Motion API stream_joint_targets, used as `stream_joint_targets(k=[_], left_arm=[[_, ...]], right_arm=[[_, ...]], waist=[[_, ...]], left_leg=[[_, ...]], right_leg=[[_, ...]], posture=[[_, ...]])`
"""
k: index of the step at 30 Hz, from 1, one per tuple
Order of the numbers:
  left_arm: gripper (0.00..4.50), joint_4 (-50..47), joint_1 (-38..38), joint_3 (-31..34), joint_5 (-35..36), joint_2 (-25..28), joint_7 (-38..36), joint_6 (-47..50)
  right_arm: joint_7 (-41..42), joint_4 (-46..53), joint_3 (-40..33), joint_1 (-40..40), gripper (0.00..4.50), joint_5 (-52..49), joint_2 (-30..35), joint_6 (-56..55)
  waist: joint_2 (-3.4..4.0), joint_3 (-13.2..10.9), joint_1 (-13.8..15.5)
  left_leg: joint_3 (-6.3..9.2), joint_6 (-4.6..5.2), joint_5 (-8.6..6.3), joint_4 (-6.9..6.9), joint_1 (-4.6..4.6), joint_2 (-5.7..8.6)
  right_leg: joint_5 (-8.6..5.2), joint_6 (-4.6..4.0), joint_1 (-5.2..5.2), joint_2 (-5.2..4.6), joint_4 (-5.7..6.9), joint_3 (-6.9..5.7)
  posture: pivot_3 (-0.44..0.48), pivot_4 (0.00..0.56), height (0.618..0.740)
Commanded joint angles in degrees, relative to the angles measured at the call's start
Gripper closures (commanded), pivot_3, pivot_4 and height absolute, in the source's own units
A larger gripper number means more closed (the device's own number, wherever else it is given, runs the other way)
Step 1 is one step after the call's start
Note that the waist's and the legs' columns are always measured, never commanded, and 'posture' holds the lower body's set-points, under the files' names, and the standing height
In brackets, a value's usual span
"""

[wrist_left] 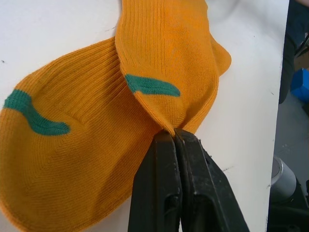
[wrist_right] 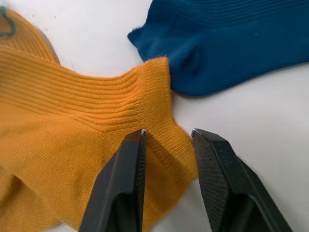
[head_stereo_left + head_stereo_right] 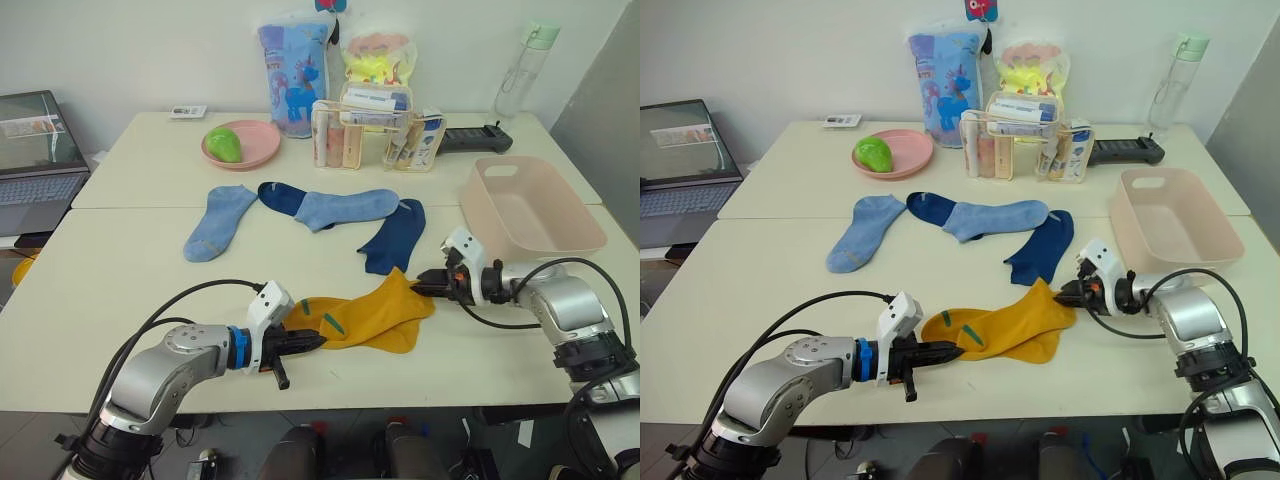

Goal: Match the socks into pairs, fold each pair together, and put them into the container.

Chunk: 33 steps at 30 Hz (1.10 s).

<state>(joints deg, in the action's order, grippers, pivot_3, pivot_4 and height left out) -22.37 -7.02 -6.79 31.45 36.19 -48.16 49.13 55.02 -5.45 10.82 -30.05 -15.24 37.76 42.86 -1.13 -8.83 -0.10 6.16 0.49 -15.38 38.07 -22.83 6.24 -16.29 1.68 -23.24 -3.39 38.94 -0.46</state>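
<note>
We have the two mustard-yellow ribbed knit socks (image 3: 368,318) stacked together at the near edge of the cream table (image 3: 120,280), between our arms. Our left gripper (image 1: 175,137) is clenched on the toe end of the upper sock, while our right gripper (image 2: 166,137) is spread with its fingers straddling the ribbed cuff, pinching nothing yet. The knit looks light, soft and floppy, so we judge it will sag and bunch wherever it is unsupported; taking it by the thicker cuff and through both layers should keep the pair aligned for folding. A dark navy sock (image 3: 392,236) lies just beside the cuff, close enough to snag. The pale pink rectangular plastic tub (image 3: 530,208) waits near our right arm.
</note>
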Motion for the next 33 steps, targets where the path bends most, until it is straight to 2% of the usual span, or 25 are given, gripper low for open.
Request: stream_joint_targets(k=[1,10,12,16,20,27,30,33], left_arm=[[4.50,-1.3,0.2,0.5,0.3,0.4,-0.1,-1.2],[4.50,-1.7,0.8,0.3,0.2,0.7,-0.1,-1.6],[4.50,-1.6,0.5,0.4,0.4,0.6,0.0,-1.4],[4.50,-1.0,0.0,1.1,1.0,0.2,0.0,-1.2],[4.50,-0.2,-1.1,2.4,1.4,0.7,-0.6,-1.5],[4.50,2.2,-4.8,7.7,4.3,3.7,-2.6,0.0],[4.50,5.2,-6.8,8.6,4.1,6.1,-4.7,-0.9],[4.50,8.7,-9.1,8.5,2.7,7.4,-5.7,-2.4]], right_arm=[[0.5,0.4,0.7,-0.6,2.88,1.1,0.6,-0.7],[0.6,-0.1,0.6,-0.2,2.88,2.2,1.0,-1.9],[0.4,-0.1,0.0,0.0,3.26,2.0,0.8,-2.0],[1.2,1.0,-0.9,0.5,4.48,1.3,1.5,-1.7],[1.5,4.2,-3.5,1.3,4.48,-1.5,2.5,1.3],[-0.9,16.9,-12.5,5.0,4.48,-12.0,3.4,16.6],[-3.4,25.6,-16.0,8.7,4.48,-18.0,1.9,24.4],[-8.6,31.2,-18.9,10.5,4.48,-22.2,-2.4,30.5]], waist=[[-0.01,0.0,0.0],[0.00,0.0,0.0],[0.00,0.0,0.0],[0.00,0.0,0.0],[0.00,0.0,0.0],[0.00,0.0,0.1],[0.00,0.0,0.2],[0.00,0.0,0.1]], left_leg=[[0.00,0.00,0.00,0.00,0.00,0.00],[0.00,0.00,0.00,0.00,0.01,0.00],[0.01,0.00,0.00,0.00,0.01,0.00],[0.01,0.00,0.00,0.00,0.00,0.00],[0.00,0.00,0.00,0.00,0.00,0.00],[0.03,0.00,0.00,0.00,-0.01,-0.01],[0.06,0.00,-0.01,-0.05,-0.02,-0.02],[0.03,0.01,-0.01,-0.05,0.00,-0.02]], right_leg=[[0.00,0.00,0.00,0.00,0.00,0.00],[0.00,0.00,0.01,0.00,0.00,0.00],[0.00,0.00,0.01,0.00,-0.01,-0.01],[0.00,0.00,0.01,0.00,-0.01,-0.01],[0.00,0.00,0.01,0.00,-0.01,-0.01],[0.00,0.00,0.00,0.00,-0.01,-0.02],[-0.02,-0.03,-0.01,0.00,-0.02,-0.06],[-0.02,-0.03,0.00,0.00,-0.03,-0.02]], posture=[[0.000,0.150,0.740],[0.000,0.150,0.740],[0.000,0.150,0.740],[0.000,0.150,0.740],[0.000,0.150,0.740],[0.000,0.150,0.740],[0.000,0.150,0.740],[0.000,0.150,0.740]])
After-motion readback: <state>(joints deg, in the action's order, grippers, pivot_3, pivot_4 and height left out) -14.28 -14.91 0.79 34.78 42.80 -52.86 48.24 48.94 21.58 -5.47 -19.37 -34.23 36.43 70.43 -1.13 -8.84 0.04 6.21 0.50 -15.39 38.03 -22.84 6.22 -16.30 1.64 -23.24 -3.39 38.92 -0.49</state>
